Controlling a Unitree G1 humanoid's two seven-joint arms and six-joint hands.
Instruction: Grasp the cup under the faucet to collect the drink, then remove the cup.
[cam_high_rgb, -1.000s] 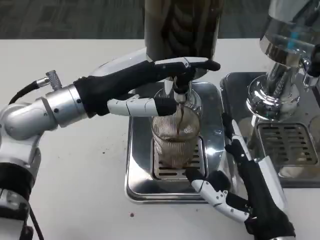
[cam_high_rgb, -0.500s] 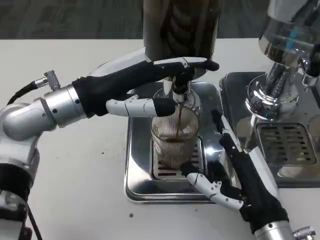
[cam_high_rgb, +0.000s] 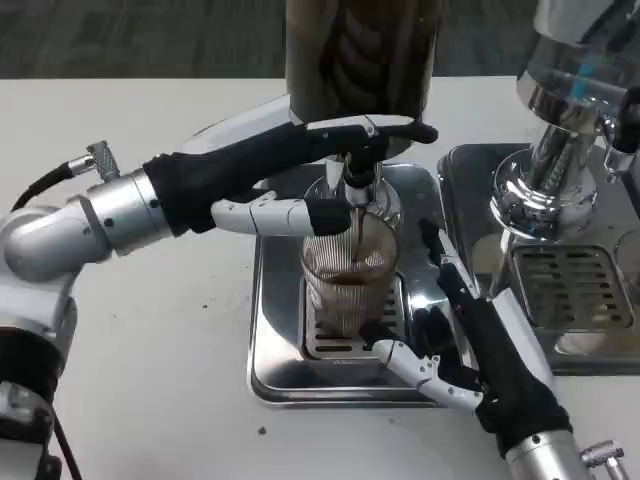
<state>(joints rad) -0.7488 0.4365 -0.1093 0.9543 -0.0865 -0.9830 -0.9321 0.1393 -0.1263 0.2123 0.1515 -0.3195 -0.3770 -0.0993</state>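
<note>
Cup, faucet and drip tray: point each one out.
Cup (cam_high_rgb: 343, 292), head view, on its ribbed glass side.
Faucet (cam_high_rgb: 358, 184), head view, on the spout above the cup.
Drip tray (cam_high_rgb: 275, 345), head view, on its bare left floor.

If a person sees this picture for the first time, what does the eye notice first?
At the centre, a dark stream runs from the faucet into the ribbed glass cup on the steel drip tray. The left hand presses at the faucet; the right hand waits, open, beside the cup.
</note>
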